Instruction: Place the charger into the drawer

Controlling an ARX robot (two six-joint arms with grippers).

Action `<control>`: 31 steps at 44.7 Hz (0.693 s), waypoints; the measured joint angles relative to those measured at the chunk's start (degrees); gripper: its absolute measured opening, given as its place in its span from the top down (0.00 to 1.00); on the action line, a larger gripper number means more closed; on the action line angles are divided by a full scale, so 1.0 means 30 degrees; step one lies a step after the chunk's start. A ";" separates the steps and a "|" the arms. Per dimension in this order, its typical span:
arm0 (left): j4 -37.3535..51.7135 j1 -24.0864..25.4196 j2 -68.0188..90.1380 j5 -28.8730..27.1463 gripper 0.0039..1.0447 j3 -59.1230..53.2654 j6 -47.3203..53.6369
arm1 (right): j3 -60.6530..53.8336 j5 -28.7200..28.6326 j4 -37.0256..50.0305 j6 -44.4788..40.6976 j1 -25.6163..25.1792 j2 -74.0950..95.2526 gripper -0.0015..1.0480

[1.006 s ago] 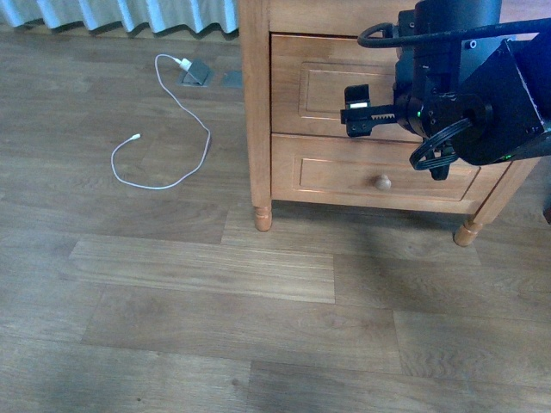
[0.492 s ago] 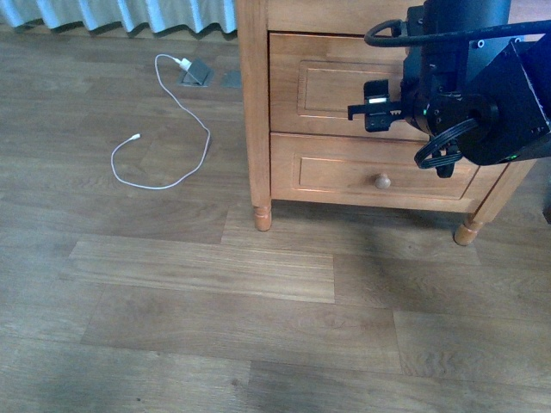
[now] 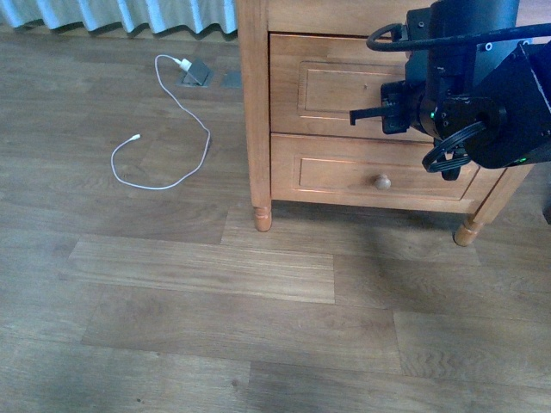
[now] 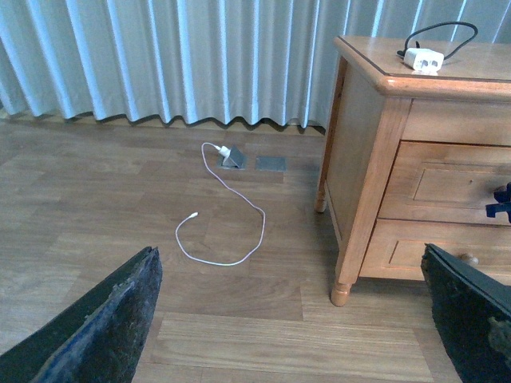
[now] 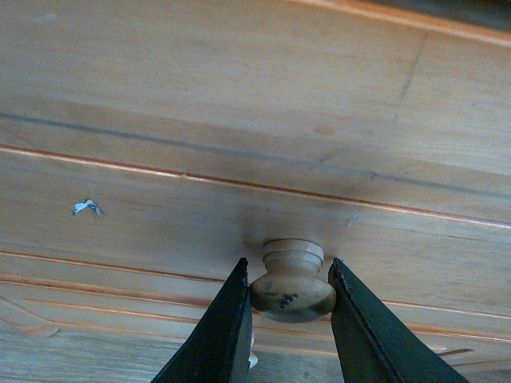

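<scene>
Wooden drawer [image 3: 327, 86] closed, knob [image 5: 293, 289] pinched in right pincer [image 5: 287, 275], charger [image 4: 423, 57] atop cabinet [image 4: 363, 136].

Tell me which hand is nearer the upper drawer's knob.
Right. The right hand grips the knob on both sides; the left hand hangs open, well back over the floor.

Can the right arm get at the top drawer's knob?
Probably yes: nothing is in the way. The right end effector has a finger on each side of the knob, seemingly touching it.
</scene>
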 joint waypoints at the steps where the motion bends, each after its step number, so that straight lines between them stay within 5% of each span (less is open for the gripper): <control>1: 0.0000 0.0000 0.0000 0.0000 0.06 0.0000 0.0000 | -0.0124 -0.0117 -0.0087 0.0095 -0.0022 -0.0095 0.77; 31: 0.0000 0.0000 0.0000 0.0000 0.06 0.0000 0.0000 | -0.7264 -0.2055 -0.1800 0.3009 0.0124 -0.5581 0.78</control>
